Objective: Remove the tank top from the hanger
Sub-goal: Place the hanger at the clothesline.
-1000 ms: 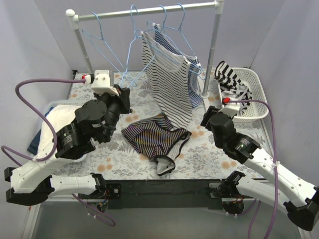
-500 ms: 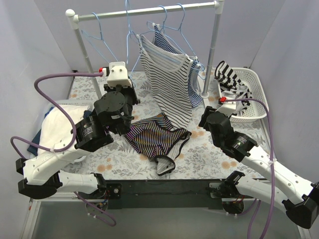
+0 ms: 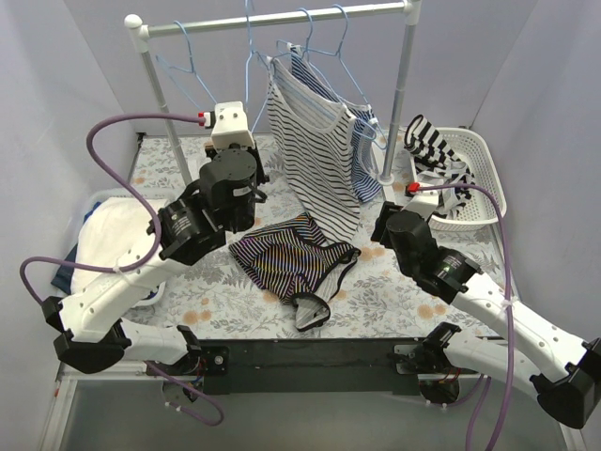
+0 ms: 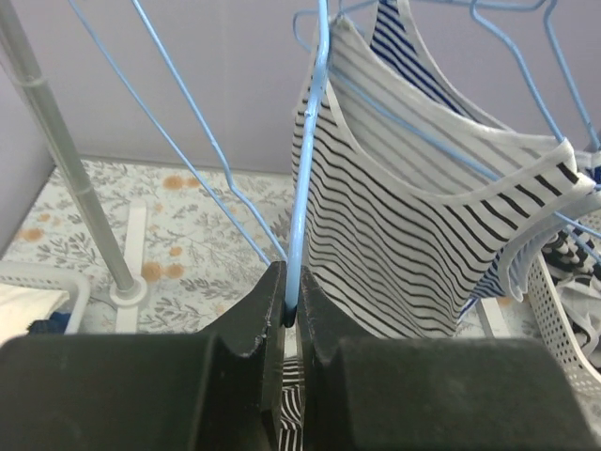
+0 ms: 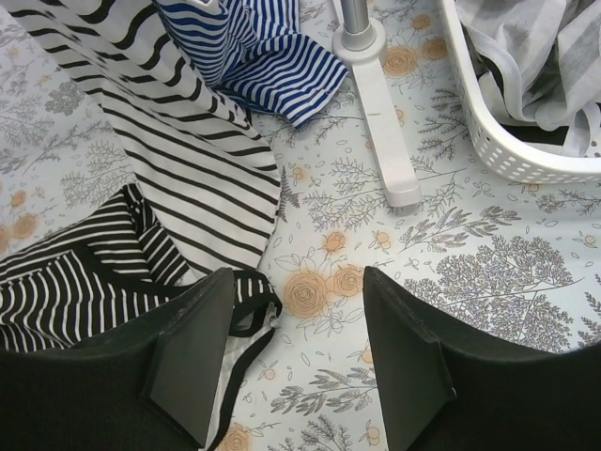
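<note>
Left gripper (image 4: 291,303): jaws closed on a blue hanger wire (image 4: 305,178), just beside the striped tank top (image 4: 413,235).
Right gripper (image 5: 299,348): spread wide, empty, above the tabletop's right side.
Tank top: hung from the rail (image 3: 216,25) at the far edge; removal not yet done.
Dark striped top (image 3: 286,254): one, lying mid-table.
Hangers: at least four.
Hung tops: two.
Basket (image 3: 495,193): one, far right corner.
</note>
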